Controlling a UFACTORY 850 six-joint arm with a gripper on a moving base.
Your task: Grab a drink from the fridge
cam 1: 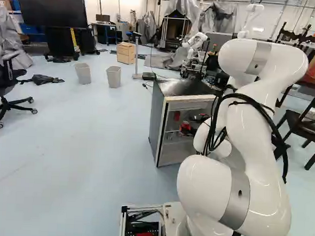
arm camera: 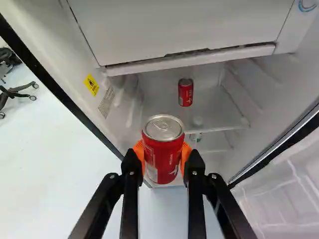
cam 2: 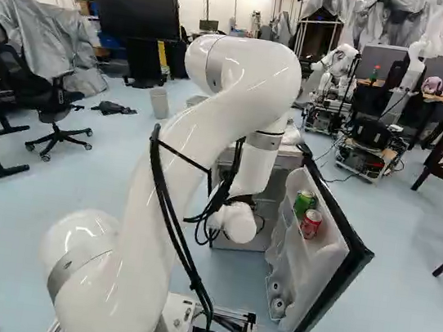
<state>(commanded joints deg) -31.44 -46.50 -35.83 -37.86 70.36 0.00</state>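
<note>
Got it: the gripper has a red can, clamped from both sides at the open front of the fridge!
Orange pads press the drink between them, and it's upright, lid showing; ahead of it, deeper inside, a second red can stands on a shelf, and a yellow label marks the inner wall. Out to the right of the arm in the right base view, the fridge door hangs wide open, with a green can and, just beside it on the near side, another red one in its rack. Far left in the left base view, two grey bins stand side by side, a big black screen behind them; far beyond the fridge, there's another robot!
</note>
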